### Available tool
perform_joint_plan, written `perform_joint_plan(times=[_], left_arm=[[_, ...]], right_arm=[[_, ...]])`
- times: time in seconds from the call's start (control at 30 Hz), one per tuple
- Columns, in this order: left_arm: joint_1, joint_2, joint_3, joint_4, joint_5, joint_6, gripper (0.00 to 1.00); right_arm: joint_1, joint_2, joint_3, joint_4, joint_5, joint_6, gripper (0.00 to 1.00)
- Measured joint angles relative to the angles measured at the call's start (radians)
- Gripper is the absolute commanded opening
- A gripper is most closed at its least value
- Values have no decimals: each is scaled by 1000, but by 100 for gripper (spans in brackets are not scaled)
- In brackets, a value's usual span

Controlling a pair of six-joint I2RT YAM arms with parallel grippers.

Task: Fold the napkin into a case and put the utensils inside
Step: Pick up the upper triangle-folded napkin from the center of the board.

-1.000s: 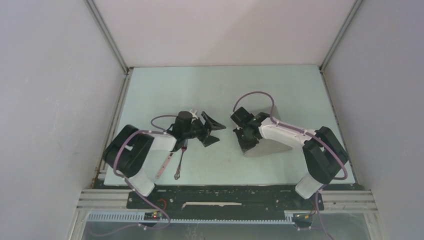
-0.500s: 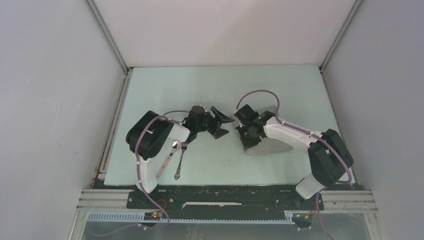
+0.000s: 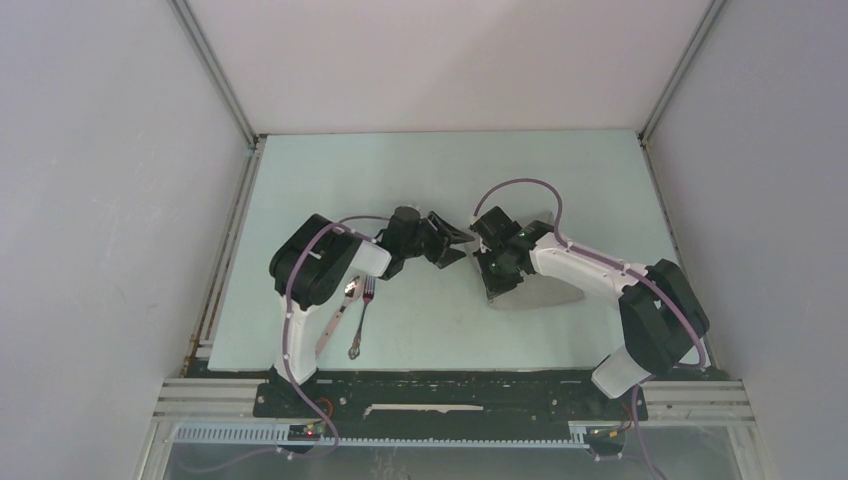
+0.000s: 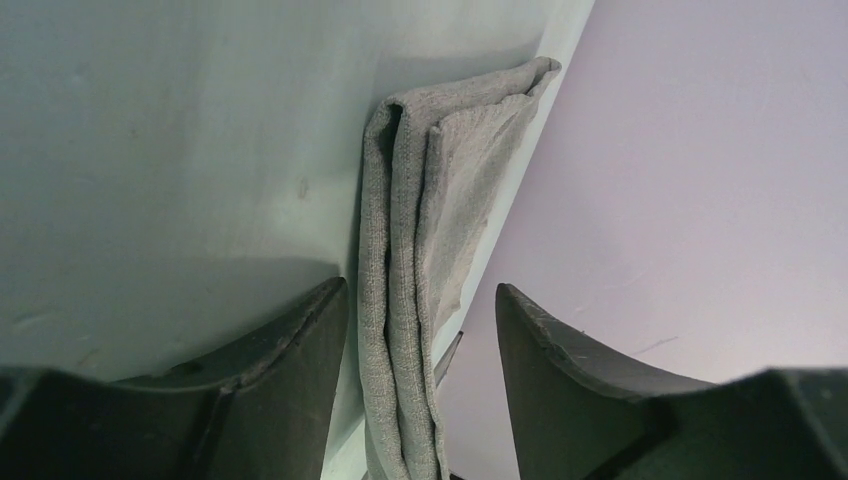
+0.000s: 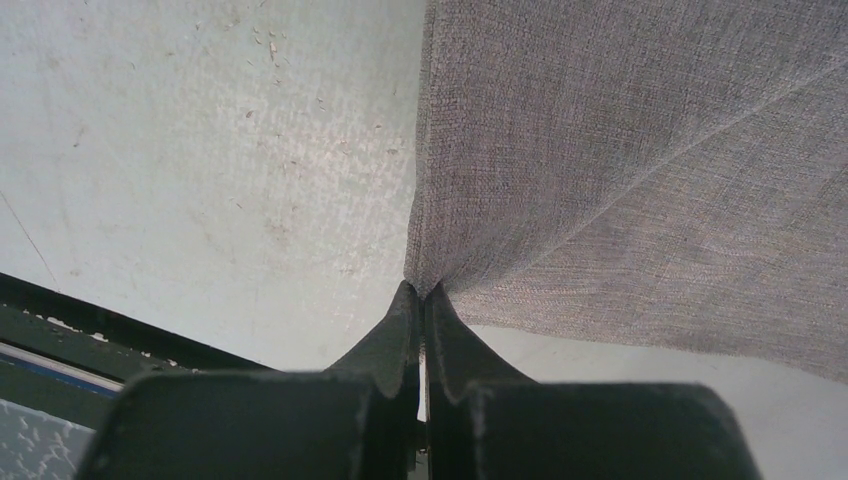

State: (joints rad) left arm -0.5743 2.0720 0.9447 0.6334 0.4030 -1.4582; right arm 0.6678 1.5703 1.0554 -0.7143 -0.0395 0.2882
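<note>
The grey napkin point(image 3: 548, 292) lies folded on the table right of centre, partly under my right arm. My right gripper point(image 3: 492, 270) is shut on the napkin's near left edge point(image 5: 640, 170), its fingertips point(image 5: 405, 320) pinching the hem. My left gripper point(image 3: 450, 243) is open beside the napkin's left side; in the left wrist view the folded layers point(image 4: 440, 170) stand edge-on between its open fingers point(image 4: 300, 340). The spoon point(image 3: 335, 318) with the pale pinkish handle and the metal fork point(image 3: 360, 318) lie side by side near the left arm's base.
The pale green table point(image 3: 420, 170) is walled by white panels at the left, back and right. A black rail point(image 3: 450, 390) runs along the near edge by the arm bases. The dark edge strip point(image 5: 60, 310) shows in the right wrist view.
My left arm has swung right from over the utensils, and its open gripper now straddles the napkin's left edge. My right gripper has barely moved, still pinching the cloth.
</note>
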Motion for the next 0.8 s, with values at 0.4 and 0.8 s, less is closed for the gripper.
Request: perform_joint_plan(times=[0.4, 0.8], left_arm=[[-3, 25, 56, -31, -3, 1, 39], [-10, 31, 87, -76, -8, 0, 50]], right_arm=[[-7, -8, -4, 2, -7, -10, 0], [-25, -10, -14, 3, -19, -14, 0]])
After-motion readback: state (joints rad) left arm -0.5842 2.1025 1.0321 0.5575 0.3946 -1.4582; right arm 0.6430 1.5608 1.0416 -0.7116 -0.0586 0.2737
